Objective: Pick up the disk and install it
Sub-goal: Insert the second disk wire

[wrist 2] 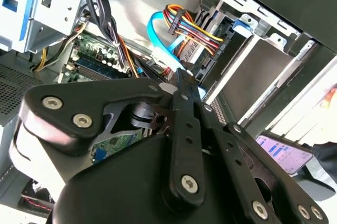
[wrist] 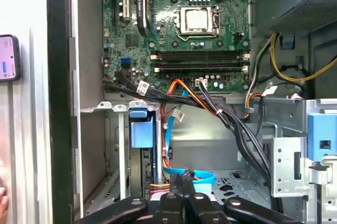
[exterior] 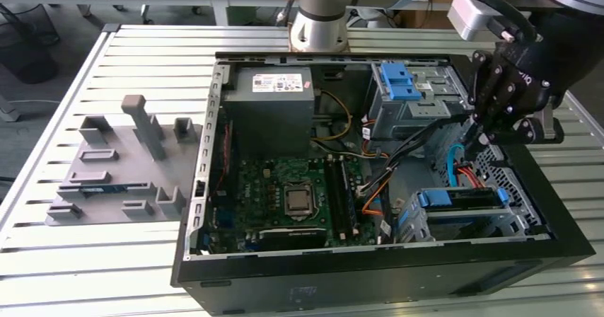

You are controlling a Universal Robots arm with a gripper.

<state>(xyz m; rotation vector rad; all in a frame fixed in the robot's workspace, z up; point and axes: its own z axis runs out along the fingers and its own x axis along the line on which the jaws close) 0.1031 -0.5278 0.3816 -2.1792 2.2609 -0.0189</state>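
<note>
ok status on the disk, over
Gripper shut, empty, above the open computer case. Disk sits in the drive cage, untouched. Blue data cable right by the fingertips.

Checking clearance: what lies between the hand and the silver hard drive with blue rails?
In the exterior view, a looped light-blue flat cable lies between the black hand and the silver, blue-railed disk.

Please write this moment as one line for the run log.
gripper: shut, holds nothing, above open black computer case | disk with blue plastic side rails: seated in lower drive bay | light blue flat cable: beside fingertips
</note>
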